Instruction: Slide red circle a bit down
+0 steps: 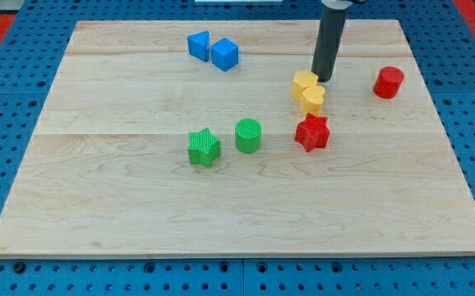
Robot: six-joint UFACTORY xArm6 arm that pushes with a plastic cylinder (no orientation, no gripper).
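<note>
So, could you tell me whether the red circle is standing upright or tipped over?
Upright: the red circle stands on its flat base, round top face upward.

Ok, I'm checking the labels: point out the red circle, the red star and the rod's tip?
red circle (pixel 389 82), camera view, on its front side wall.
red star (pixel 311 131), camera view, on its top face.
my tip (pixel 325 79), camera view, the rod's very end, beside the yellow blocks (pixel 308 90).
</note>
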